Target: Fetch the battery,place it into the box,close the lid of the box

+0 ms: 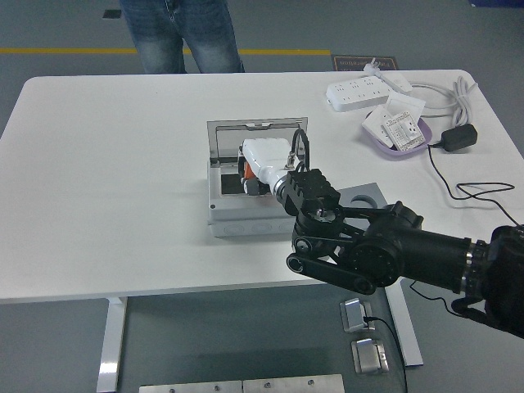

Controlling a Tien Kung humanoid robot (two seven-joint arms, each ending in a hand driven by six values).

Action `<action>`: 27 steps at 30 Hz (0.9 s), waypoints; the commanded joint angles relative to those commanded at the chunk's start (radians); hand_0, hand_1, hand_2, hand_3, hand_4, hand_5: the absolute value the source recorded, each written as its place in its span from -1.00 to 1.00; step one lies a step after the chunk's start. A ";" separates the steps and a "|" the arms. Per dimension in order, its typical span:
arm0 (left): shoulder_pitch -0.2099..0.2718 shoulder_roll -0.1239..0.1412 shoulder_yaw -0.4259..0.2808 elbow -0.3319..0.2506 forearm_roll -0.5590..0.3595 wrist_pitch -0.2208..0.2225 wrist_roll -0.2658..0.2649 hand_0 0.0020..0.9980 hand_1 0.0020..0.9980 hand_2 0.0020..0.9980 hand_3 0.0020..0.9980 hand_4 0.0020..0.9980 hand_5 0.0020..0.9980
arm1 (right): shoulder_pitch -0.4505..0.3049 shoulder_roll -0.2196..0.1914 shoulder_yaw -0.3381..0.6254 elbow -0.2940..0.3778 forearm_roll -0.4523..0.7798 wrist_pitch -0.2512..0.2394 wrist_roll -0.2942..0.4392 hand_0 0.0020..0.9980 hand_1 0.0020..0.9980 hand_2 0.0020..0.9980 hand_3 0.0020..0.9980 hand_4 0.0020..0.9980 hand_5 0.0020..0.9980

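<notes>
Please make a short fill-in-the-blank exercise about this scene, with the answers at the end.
1. The lid of the grey box is ____.
2. The right hand holds an ____ battery over the box.
3. The power strip lies near the table's far ____ corner.
4. The purple tray lies on the ____ table.

Answers: open; orange; right; white

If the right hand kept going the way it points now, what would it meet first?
The right hand, holding the orange battery, points left and down into the open grey box. It would likely meet the box's dark inside floor first, though depth is hard to judge.
</notes>
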 joint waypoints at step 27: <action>-0.006 0.000 0.002 0.000 0.003 -0.001 0.000 0.28 0.41 0.25 0.19 0.18 -0.15 | -0.005 0.007 0.018 0.012 -0.021 -0.010 0.029 -0.27 -0.21 -0.09 0.20 0.42 -0.05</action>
